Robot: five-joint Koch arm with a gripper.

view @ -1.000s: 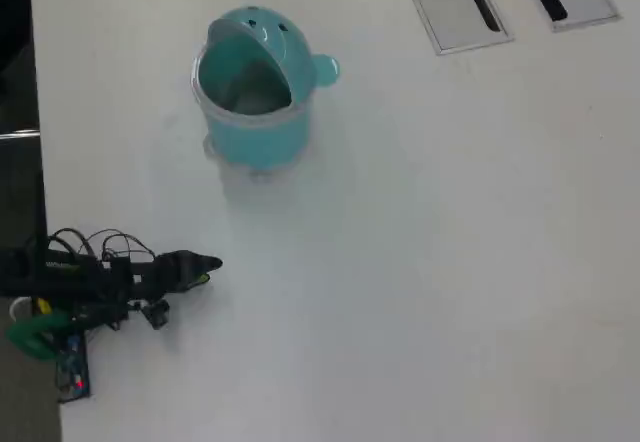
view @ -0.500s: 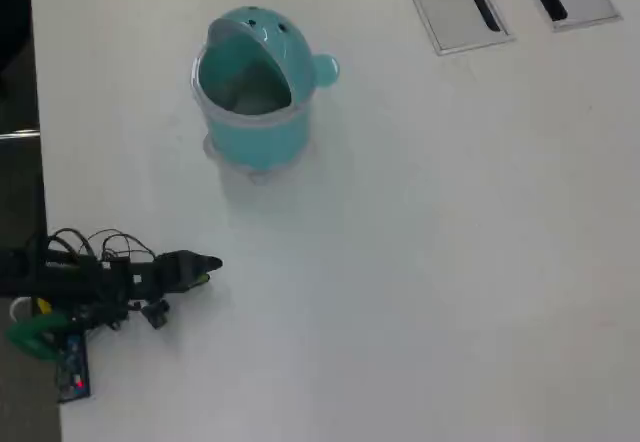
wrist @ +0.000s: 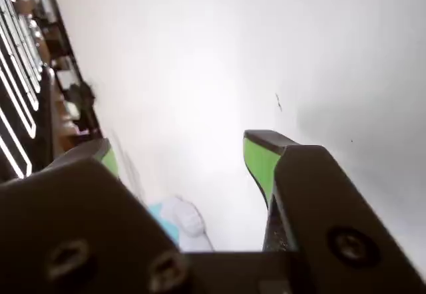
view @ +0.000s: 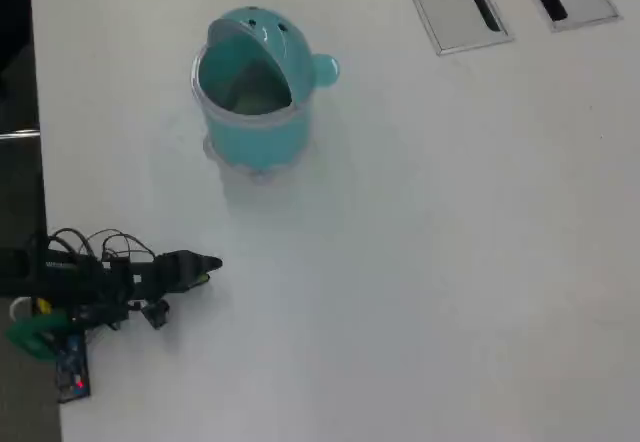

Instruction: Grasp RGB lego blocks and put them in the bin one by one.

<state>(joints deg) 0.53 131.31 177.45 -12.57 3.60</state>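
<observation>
Overhead, bin [view: 252, 102] whole, wrist glimpses it blurred, gripper [wrist: 183, 157] seemingly parted

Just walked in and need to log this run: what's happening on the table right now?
A small robot arm lies low at the left edge of the white table in the overhead view, its gripper pointing right and holding nothing visible. In the wrist view the jaws stand apart with only table and a blurred bit of the teal bin showing between them. The teal bin stands further up the table, lid tipped open. No lego blocks show on the table.
</observation>
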